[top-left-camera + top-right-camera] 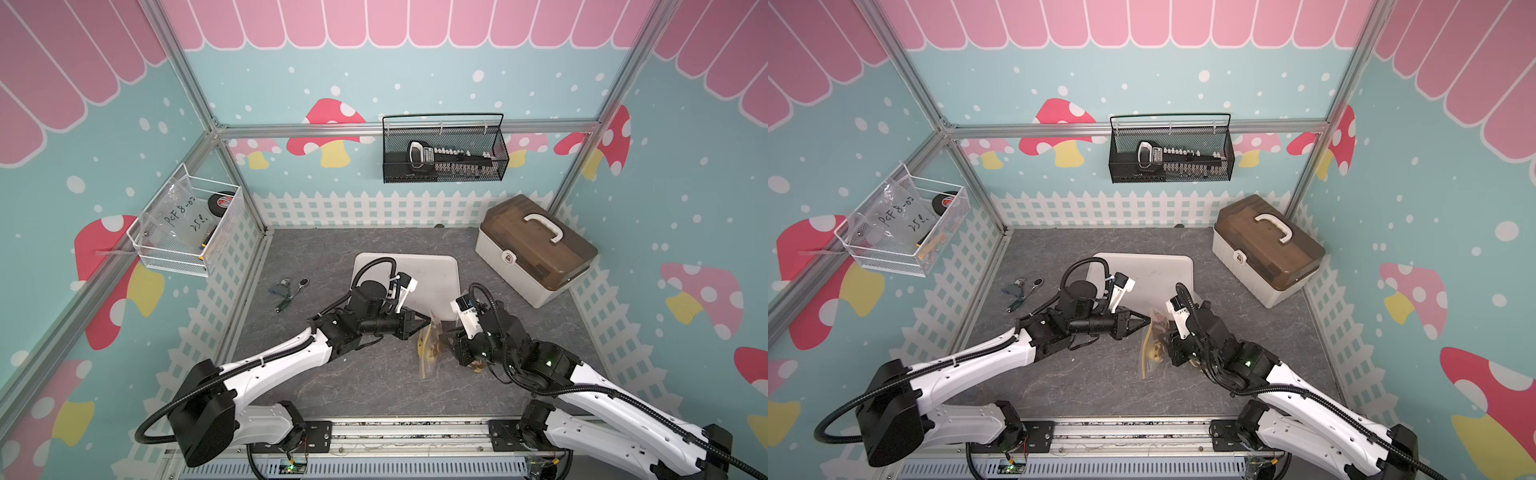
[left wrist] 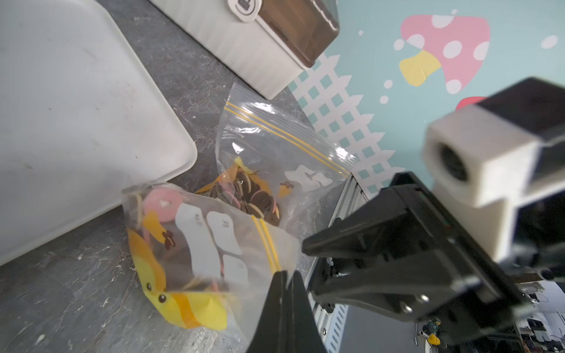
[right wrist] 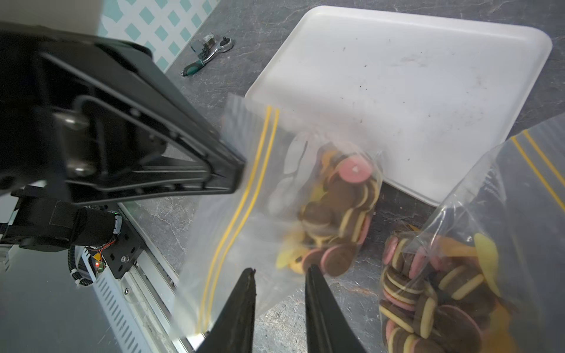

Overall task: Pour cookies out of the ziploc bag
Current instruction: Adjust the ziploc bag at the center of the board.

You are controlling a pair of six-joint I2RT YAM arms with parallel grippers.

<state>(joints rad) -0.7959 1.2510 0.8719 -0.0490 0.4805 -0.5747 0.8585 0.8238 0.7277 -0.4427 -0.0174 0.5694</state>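
A clear ziploc bag (image 3: 244, 214) with yellow zip lines and a yellow duck print hangs just above the grey table. My left gripper (image 2: 286, 275) is shut on its plastic edge beside the zip. Brown, tan and pink cookies (image 3: 336, 214) lie piled in its lower part. In both top views the bag (image 1: 430, 345) (image 1: 1152, 345) hangs between the two arms. My right gripper (image 3: 279, 270) is open, its fingers apart beside the bag's zip end, with nothing pinched. A second ziploc bag (image 3: 458, 275) full of cookies lies on the table next to it.
A white tray (image 1: 432, 282) lies just behind the bags. A beige toolbox with a brown lid (image 1: 536, 249) stands at the back right. A ratchet wrench (image 1: 291, 291) lies at the left. Wire baskets hang on the back wall (image 1: 444, 149) and left wall (image 1: 187, 224).
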